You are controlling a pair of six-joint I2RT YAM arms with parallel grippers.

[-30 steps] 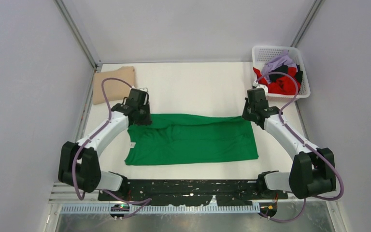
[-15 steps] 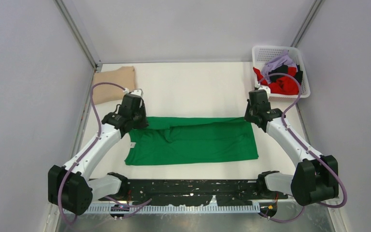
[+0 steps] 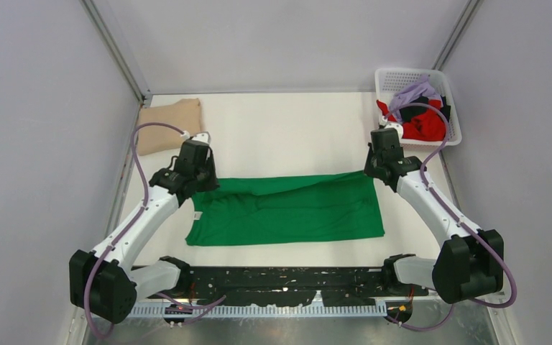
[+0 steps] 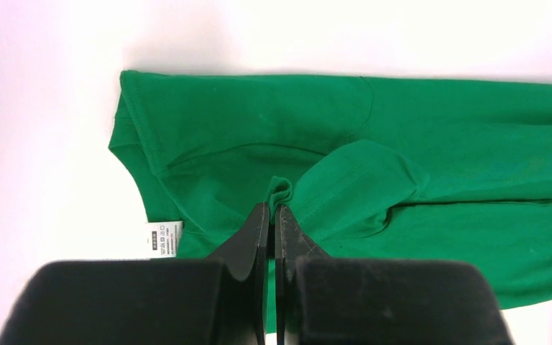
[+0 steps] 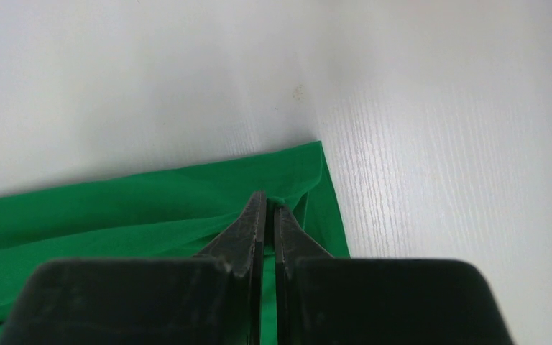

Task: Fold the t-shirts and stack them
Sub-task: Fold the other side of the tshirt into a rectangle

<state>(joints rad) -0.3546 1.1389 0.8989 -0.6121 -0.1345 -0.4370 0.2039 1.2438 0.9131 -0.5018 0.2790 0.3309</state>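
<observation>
Mid-fold on the green shirt (image 3: pixel 287 215), lying in the middle of the bench (image 3: pixel 280 126) — my left gripper (image 4: pixel 272 210) and right gripper (image 5: pixel 269 203) are both pinched onto its far edge. Next, I'd say, carry that edge evenly toward the near edge, both arms together.

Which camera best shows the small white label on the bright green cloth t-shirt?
The left wrist view: the small white label sits close and large at the neck of the bright green cloth t-shirt. The top view shows only a white speck; the right wrist view misses it.
</observation>
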